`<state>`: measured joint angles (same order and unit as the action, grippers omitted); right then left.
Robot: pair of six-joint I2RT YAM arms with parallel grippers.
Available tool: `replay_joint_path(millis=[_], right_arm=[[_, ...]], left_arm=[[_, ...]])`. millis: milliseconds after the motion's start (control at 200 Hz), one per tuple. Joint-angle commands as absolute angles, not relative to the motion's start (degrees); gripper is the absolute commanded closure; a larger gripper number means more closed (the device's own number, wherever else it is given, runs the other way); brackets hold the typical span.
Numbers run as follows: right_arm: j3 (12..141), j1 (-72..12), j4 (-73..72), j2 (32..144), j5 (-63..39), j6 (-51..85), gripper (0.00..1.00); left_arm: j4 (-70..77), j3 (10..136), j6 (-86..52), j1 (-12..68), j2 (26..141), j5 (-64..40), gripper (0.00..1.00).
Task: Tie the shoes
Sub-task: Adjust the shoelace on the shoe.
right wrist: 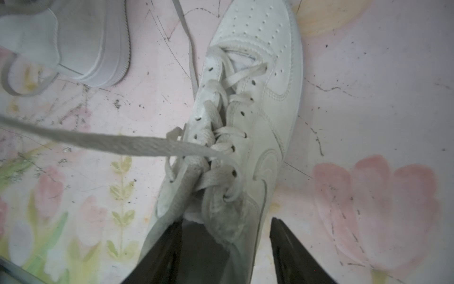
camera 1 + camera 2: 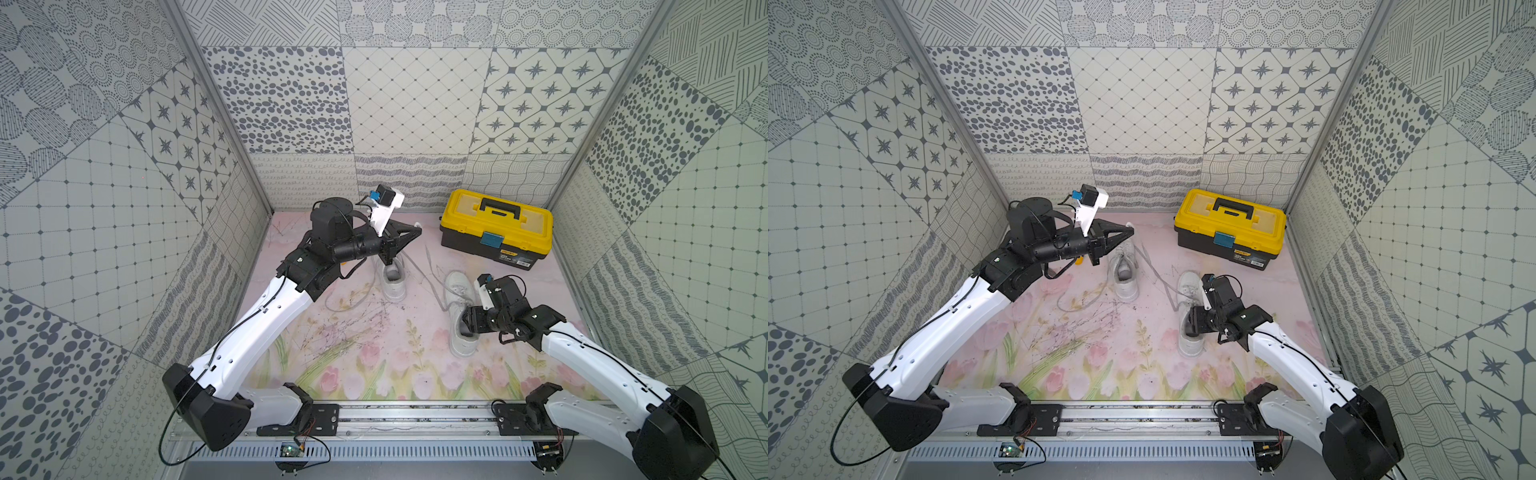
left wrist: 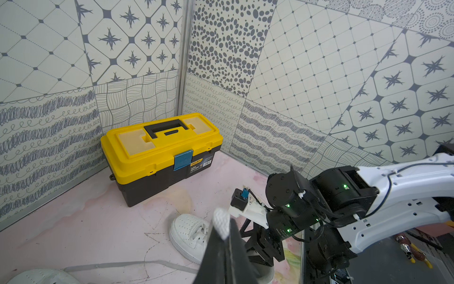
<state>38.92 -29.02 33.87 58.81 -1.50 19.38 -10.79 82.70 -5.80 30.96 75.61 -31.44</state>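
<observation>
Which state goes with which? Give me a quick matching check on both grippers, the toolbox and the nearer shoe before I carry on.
Things:
1. left gripper
2. right gripper
3. toolbox
4. nearer shoe

States:
A. yellow lid closed
B. open, low at a shoe's collar
C. laced but not tied
D. shut on a lace, up in the air

Pairs: 1-D, 2-B, 3-A, 4-C

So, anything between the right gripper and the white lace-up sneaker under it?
Nothing visible: the right gripper hangs open at the heel end of that white sneaker; yellow-lidded black toolbox sits far behind.
</observation>
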Motion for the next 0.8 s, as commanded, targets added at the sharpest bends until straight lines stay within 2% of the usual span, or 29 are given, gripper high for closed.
replay_joint_path(millis=[0, 120, 235, 390, 515, 615, 795], right_arm=[[42.99, -29.08, 31.55, 53.13, -3.96, 15.20, 0.17], [46.19, -29.09, 25.24, 50.73, -9.19, 10.93, 0.09], [50.12, -29.18, 16.39, 53.45, -16.97, 8.38, 0.07], [56.01, -29.53, 8.04, 60.08, -23.84, 7.80, 0.07], [59.50, -30.11, 5.16, 63.99, -26.72, 8.13, 0.15], [60.48, -30.32, 3.72, 65.32, -27.67, 8.99, 0.28], [59.19, -29.60, 7.09, 62.28, -20.40, 9.36, 0.92]], left_arm=[[-7.80, 85.06, -5.80, 32.32, 76.97, -34.44, 1.00], [-7.78, 86.16, -5.47, 33.65, 78.08, -35.24, 1.00], [-7.80, 86.90, -5.31, 34.44, 78.81, -35.35, 1.00], [-7.61, 87.01, -5.69, 34.84, 79.10, -35.07, 1.00], [-7.49, 87.01, -5.98, 34.90, 79.07, -34.83, 1.00], [-7.70, 86.86, -5.96, 34.99, 78.83, -34.36, 1.00], [-8.45, 85.90, -5.41, 35.03, 78.10, -32.47, 1.00]])
